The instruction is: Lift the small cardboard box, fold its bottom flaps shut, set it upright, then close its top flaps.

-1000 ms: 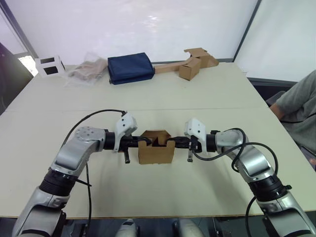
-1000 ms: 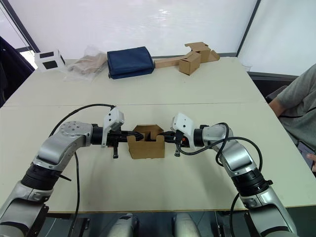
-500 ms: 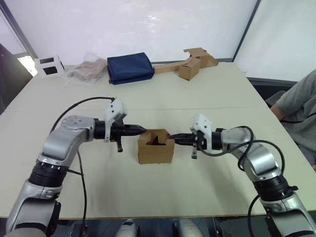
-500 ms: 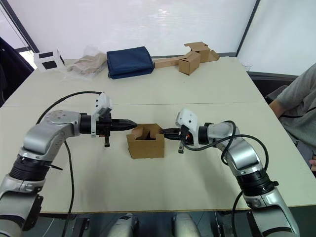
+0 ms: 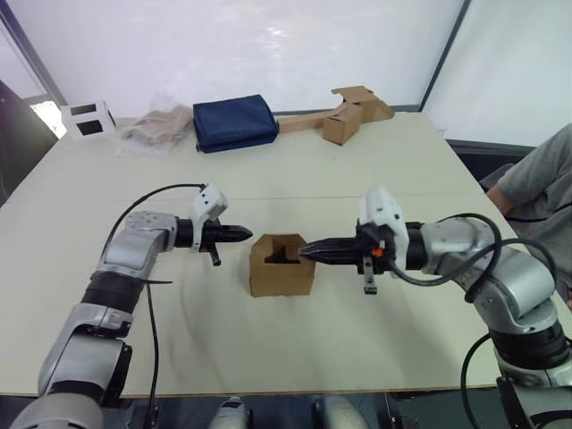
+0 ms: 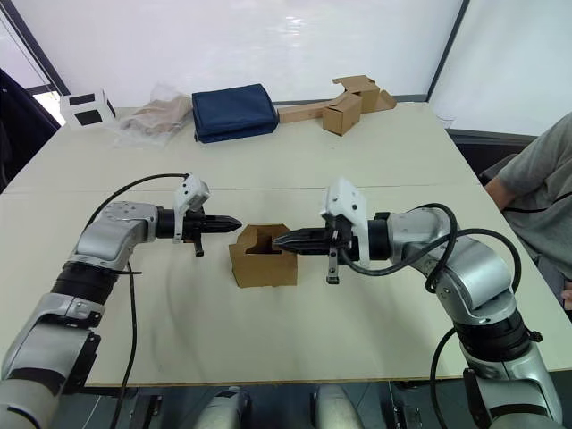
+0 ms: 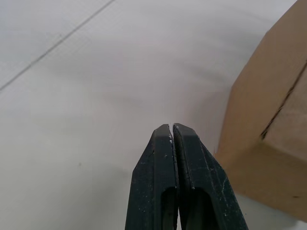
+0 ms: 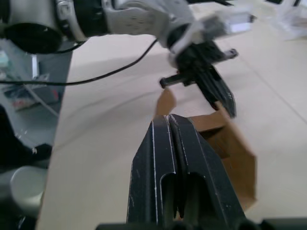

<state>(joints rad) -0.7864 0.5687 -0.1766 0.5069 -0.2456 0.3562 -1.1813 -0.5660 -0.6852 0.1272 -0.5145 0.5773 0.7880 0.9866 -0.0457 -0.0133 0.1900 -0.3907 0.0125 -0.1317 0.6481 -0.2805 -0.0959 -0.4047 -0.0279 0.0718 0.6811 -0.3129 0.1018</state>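
While closed, grippers (image 5: 246, 234) (image 5: 307, 253) flanking box (image 5: 281, 265)

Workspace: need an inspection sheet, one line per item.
Surface: pale beige table, seam across the middle.
Job's things: small plain brown cardboard box upright at centre, top flaps not closed.
Clutter: folded navy blue cloth, crumpled clear plastic bag, white box with black squares, brown box joined to flat cardboard strips, all at the far edge.
Grippers: left tool shut, off the box; right tool shut, tip at the box's rim.
Cables: black, looped along both arms.
Surroundings: seated person's grey sleeve.
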